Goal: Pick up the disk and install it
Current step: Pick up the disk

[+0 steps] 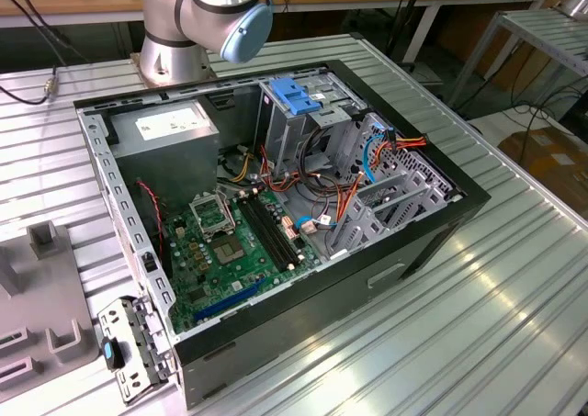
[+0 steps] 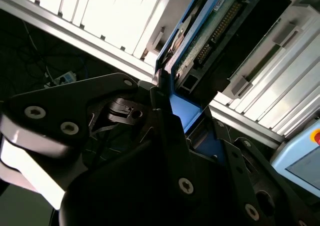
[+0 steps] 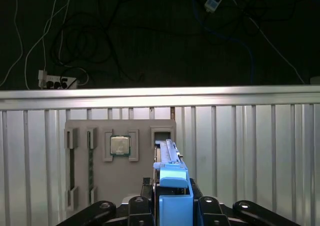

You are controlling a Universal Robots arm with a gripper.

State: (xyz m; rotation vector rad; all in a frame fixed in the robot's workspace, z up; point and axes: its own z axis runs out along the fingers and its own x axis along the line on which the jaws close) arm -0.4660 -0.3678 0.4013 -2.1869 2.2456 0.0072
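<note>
The jaws of the gripper [image 3: 173, 192] are closed on the blue plastic rail at one end of the disk [image 3: 167, 156]. In the first wrist view the disk hangs on edge above a grey holder plate [image 3: 100, 128], beside a square processor chip [image 3: 120, 145] seated in the same plate. The plate lies on the ribbed metal counter [image 3: 250, 151]. The second wrist view shows the disk's green circuit-board face [image 2: 212, 29] between the black fingers [image 2: 161, 106]; no label text can be read there. In the exterior view the open computer case [image 1: 118, 214] lies on the counter. Inside it are a grey box [image 1: 175, 131], whose white sticker has print too small to read, and a metal cage with a light-blue latch [image 1: 298, 99].
</note>
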